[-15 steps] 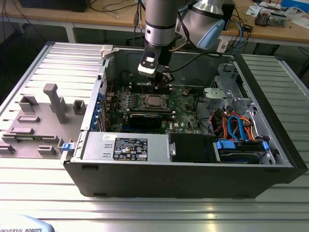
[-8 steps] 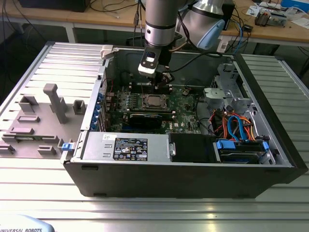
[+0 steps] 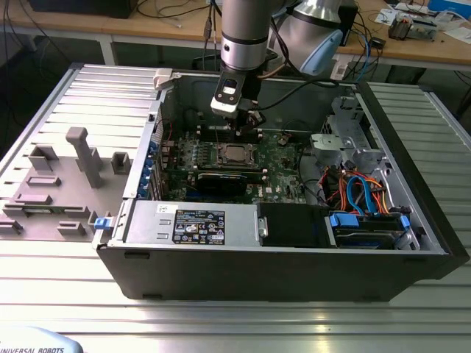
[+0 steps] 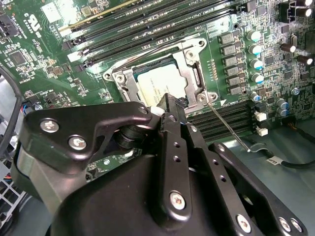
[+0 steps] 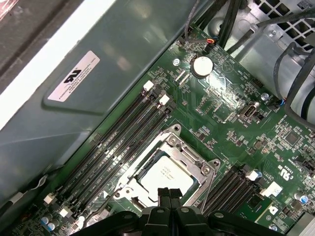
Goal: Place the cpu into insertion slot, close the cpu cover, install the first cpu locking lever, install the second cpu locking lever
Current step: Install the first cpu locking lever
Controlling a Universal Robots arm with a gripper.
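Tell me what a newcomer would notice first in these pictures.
The silver robot arm reaching down into the open black computer case, in the middle of the exterior view, catches the eye first. In both wrist views the gripper, fingers together, hangs close above the cpu. The cpu sits on the green circuit board, framed by the silver cpu cover.

cpu (image 4: 156, 86) matt grey metal; cpu cover (image 4: 193, 73) shiny
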